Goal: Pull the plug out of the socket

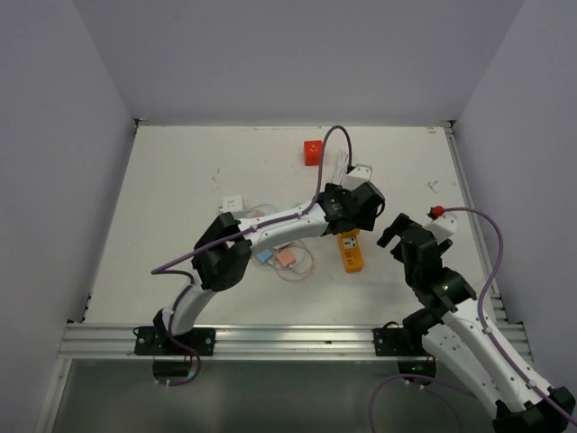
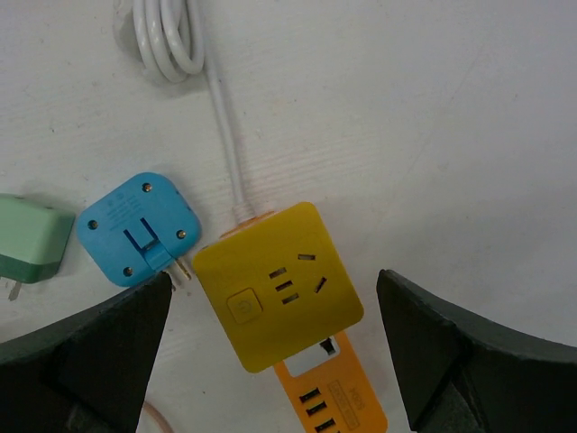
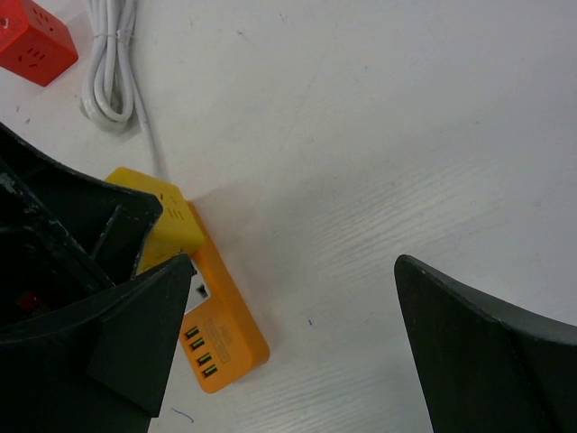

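Observation:
A yellow cube plug block (image 2: 279,284) sits on one end of an orange power strip (image 2: 335,397); a white cord (image 2: 225,117) runs from it to a coil. My left gripper (image 2: 275,352) is open and hovers right over the yellow block, one finger on either side, touching nothing. In the top view the left gripper (image 1: 352,221) is above the orange strip (image 1: 351,254). My right gripper (image 3: 288,361) is open and empty over bare table, just right of the orange strip (image 3: 225,329) and the yellow block (image 3: 167,225). It shows in the top view (image 1: 393,233).
A blue adapter (image 2: 137,227) and a green one (image 2: 32,239) lie left of the yellow block. A red cube socket (image 1: 313,151) and the white cord coil (image 1: 341,167) lie at the back. A white adapter (image 1: 233,203) and thin cable loops (image 1: 293,266) lie under the left arm.

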`<state>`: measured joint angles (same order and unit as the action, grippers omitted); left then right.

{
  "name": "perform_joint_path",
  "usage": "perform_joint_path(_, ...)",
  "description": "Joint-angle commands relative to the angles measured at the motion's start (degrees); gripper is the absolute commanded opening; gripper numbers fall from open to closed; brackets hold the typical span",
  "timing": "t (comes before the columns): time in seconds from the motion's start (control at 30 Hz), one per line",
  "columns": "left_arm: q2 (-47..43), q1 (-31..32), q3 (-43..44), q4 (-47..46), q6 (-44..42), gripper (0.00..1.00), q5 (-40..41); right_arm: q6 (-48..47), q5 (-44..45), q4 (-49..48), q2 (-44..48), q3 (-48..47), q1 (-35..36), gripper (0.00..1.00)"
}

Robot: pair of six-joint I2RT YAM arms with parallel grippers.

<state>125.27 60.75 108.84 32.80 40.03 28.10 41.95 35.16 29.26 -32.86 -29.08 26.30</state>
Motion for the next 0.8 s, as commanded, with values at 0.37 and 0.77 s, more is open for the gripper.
perform_joint_path(0.37,2.2,-0.5,1.6,3.1,3.6,0.85,6.2,-1.3,-0.1,-3.2,0.8,1.7,0.2,0.99)
perform_joint_path(0.77,-11.5,-4.4,-19.5,-13.6,7.6,0.32,-6.2,-8.0,-24.6,-14.0,-6.9,3.0,0.2,0.98)
